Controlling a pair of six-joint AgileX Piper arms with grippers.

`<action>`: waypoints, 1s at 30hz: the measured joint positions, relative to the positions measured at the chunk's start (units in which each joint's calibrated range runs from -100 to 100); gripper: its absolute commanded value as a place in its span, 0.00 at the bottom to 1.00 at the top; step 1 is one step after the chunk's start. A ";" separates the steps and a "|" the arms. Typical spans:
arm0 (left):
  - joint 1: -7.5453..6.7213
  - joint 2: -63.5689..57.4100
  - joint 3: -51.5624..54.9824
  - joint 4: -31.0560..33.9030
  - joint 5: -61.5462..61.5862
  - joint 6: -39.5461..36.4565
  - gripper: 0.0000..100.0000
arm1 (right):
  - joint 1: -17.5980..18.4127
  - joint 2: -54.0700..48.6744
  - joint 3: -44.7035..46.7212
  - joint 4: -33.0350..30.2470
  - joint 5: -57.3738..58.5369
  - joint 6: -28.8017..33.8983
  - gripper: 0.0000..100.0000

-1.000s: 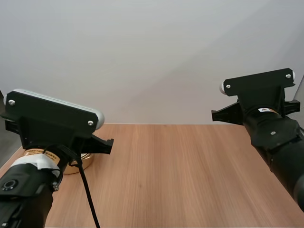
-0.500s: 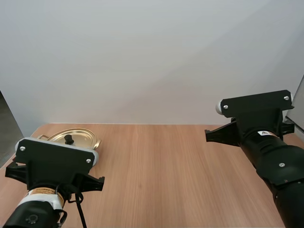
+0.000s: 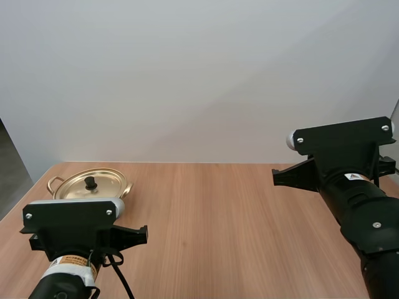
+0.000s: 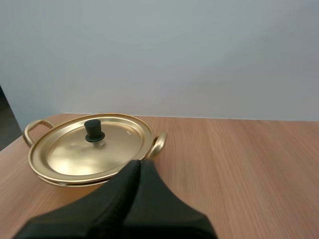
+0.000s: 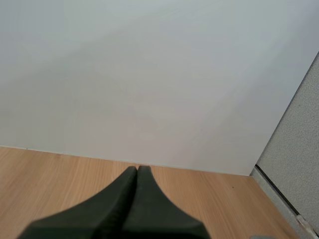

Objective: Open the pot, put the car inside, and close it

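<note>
Moved: left arm (image 3: 72,227) has pulled back toward its base since 1 s ago; pot (image 3: 90,185), then mostly hidden behind it, now shows for the most part beyond it. Right arm (image 3: 355,199) has sunk a little, pose otherwise the same.
Left gripper (image 4: 139,164): fingers pressed together into one dark wedge, holding nothing, over the table (image 3: 218,218).
Right gripper (image 5: 137,170): fingers pressed together too, holding nothing, raised over the table's right side.
Pot: on the table just ahead of the left gripper's tips, a bit to their left; well apart from the right gripper.
Lid (image 4: 89,152): gold, seated flat on the pot.
Knob (image 4: 93,130): black, upright at lid centre, ahead-left of the left tips.
Handle (image 4: 157,144): side loop of the pot, right by the left tips in the left wrist view; touching or not, can't tell.
</note>
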 measured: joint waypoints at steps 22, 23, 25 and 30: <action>1.77 0.00 0.00 -4.93 1.69 0.00 0.00 | 6.16 -0.93 0.00 1.74 -8.83 0.07 0.00; 2.04 0.00 0.00 -6.72 1.93 0.00 0.00 | 6.33 -0.93 0.00 1.74 -8.83 0.07 0.00; 2.80 0.00 0.00 -9.99 1.38 0.00 0.00 | 6.78 -0.93 0.00 1.74 -9.05 0.07 0.00; 4.97 0.00 0.00 -18.89 1.38 0.00 0.00 | 8.39 -0.39 0.00 1.74 -11.38 0.07 0.00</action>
